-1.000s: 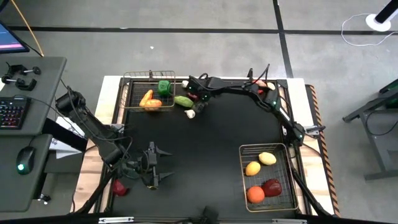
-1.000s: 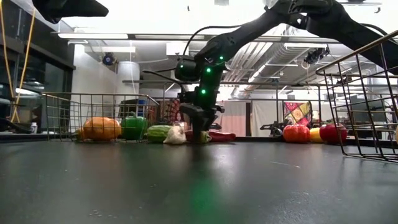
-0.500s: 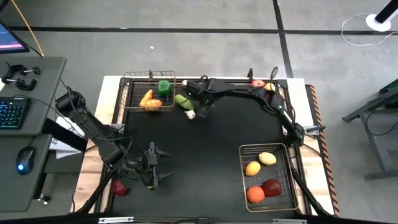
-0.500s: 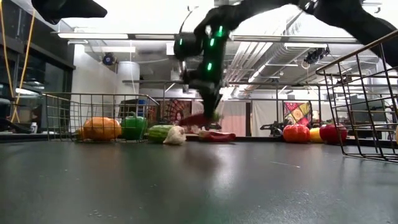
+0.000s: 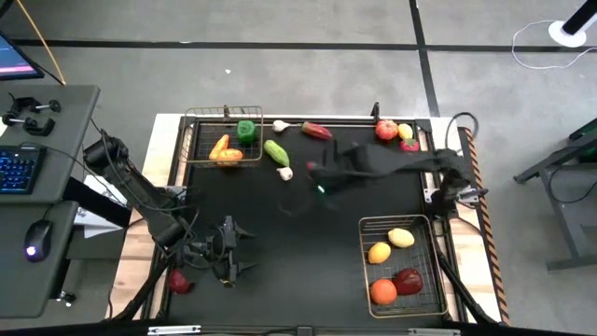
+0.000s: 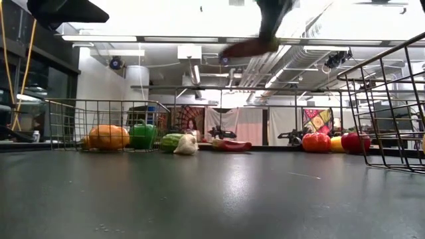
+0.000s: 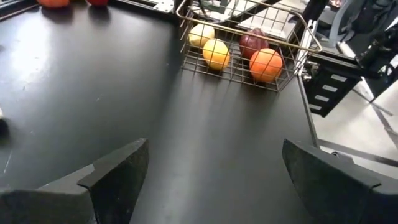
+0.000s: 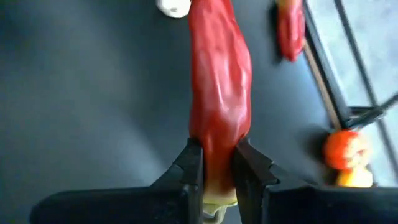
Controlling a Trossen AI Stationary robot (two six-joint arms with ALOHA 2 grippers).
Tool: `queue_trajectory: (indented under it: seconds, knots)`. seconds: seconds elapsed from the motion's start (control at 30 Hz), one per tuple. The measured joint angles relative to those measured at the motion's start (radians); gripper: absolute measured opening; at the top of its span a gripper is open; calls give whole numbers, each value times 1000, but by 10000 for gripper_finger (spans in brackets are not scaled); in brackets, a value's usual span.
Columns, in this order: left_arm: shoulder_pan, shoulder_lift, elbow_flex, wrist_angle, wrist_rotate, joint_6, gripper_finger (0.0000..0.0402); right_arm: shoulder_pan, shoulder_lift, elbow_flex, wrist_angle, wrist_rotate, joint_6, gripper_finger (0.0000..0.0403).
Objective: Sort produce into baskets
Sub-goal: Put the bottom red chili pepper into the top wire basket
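A black table (image 5: 308, 233) is lying under everything, framed by pale wooden edging. To its left a grey desk (image 5: 56, 149) is carrying a lit keyboard (image 5: 19, 168), a mouse (image 5: 35, 238) glowing purple, and clamps (image 5: 28, 112). A white cable (image 5: 550, 51) is curling across the grey floor (image 5: 280, 70), with dark tape lines crossing it.

Brightness: even and bright over the black table (image 5: 308, 243); the room beyond is well lit.
Light source: ceiling strip lights (image 6: 126, 38) glow white in the low view.
Glare: pale sheen lies on the tabletop near the camera.
Blur: the right arm (image 5: 392, 166) smears into a dark streak from above.
Focus: the red pepper (image 8: 219, 93) looks soft up close.
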Motion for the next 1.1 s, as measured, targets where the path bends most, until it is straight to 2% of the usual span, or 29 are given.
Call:
queue_trajectory:
  seconds: [0.1,0.3,0.5,0.6,0.77,1.1]
  knots:
    - [0,0,0,1,0,-10,358,124,-59,-39,-3,-15,149,37]
    - [0,0,0,1,0,-51,358,402,-148,-201,-6,-36,522,37]
    - [0,0,0,1,0,-56,358,620,-186,-412,-6,-168,945,55]
    - [0,0,0,1,0,-56,358,688,-189,-488,-8,-241,1090,63]
    - [0,0,0,0,-4,-56,358,721,-188,-527,-6,-279,1159,77]
    - [17,0,0,1,-23,-55,358,690,-188,-460,-5,-164,1122,73]
